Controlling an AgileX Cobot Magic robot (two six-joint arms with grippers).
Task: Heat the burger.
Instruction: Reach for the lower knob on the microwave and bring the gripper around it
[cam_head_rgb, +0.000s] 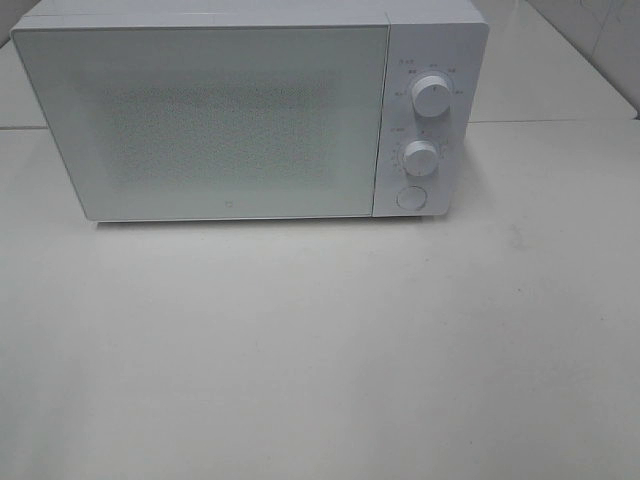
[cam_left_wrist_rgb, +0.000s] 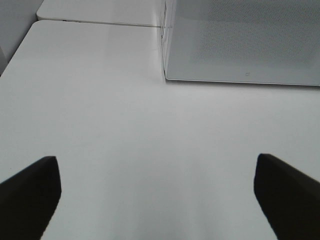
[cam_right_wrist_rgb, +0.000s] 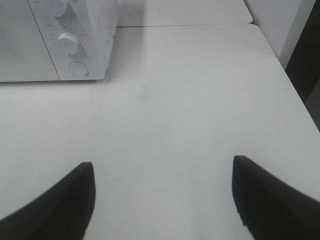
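The left gripper (cam_left_wrist_rgb: 155, 160) hangs over the smooth white tabletop (cam_head_rgb: 320, 350), its dark jaws spread wide and holding nothing. A white box-shaped microwave oven (cam_head_rgb: 200, 120) stands on the tabletop with its door closed, and I cannot tell where the burger is. The right gripper (cam_right_wrist_rgb: 162, 162) is likewise wide apart and empty.

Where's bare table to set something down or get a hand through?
Widest free patch: the table in front of the microwave, from its closed door to the near edge. Narrower strips flank it left and right; the right one runs beside the knobs. The left claw and right claw hang open over bare surface. Nothing crowded in view.
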